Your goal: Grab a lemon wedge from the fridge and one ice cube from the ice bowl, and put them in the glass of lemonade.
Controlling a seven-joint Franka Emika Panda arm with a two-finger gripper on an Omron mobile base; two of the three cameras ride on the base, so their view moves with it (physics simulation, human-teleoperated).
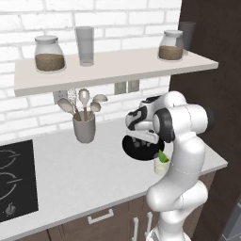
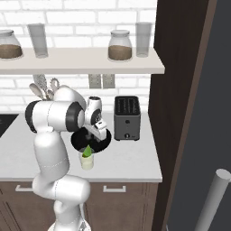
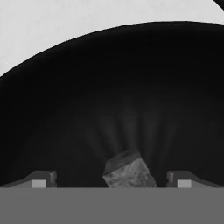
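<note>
Ice cube (image 3: pixel 129 169) between the two finger tips but nearer the right one, and that is almost where you want it! The end effector (image 3: pixel 112 180) is down inside the ice bowl (image 3: pixel 65 113), jaws spread wide with nothing held, one tip to each side of the pale, frosty cube.

To do this step well, I'd say: sink straight down a touch more so the pads reach the cube's sides and not its top corners, get it centred, then close slowly. The cube sits turned at an angle to the jaws, so it may twist or skate across the glossy black floor as the tips meet it; a small roll of the wrist to square up would help. Ice looks slick, so a firm, even squeeze, then a clean vertical lift clear of the rim.

Over on the table (image 1: pixel 84 174), the glass of lemonade (image 1: pixel 161 164) stands just beside the bowl on its near side, with the lemon wedge (image 1: pixel 163 156) already poking green out of its top. So the wedge half looks done and only the ice is left. It's a short carry, but mind that glass on the way out!

The arm is folded tight: from the right base view the elbow is hunched high, the forearm doubles back and the wrist points steeply down over the ice bowl, with the toaster (image 2: pixel 127 118) standing near on the far side.
</note>
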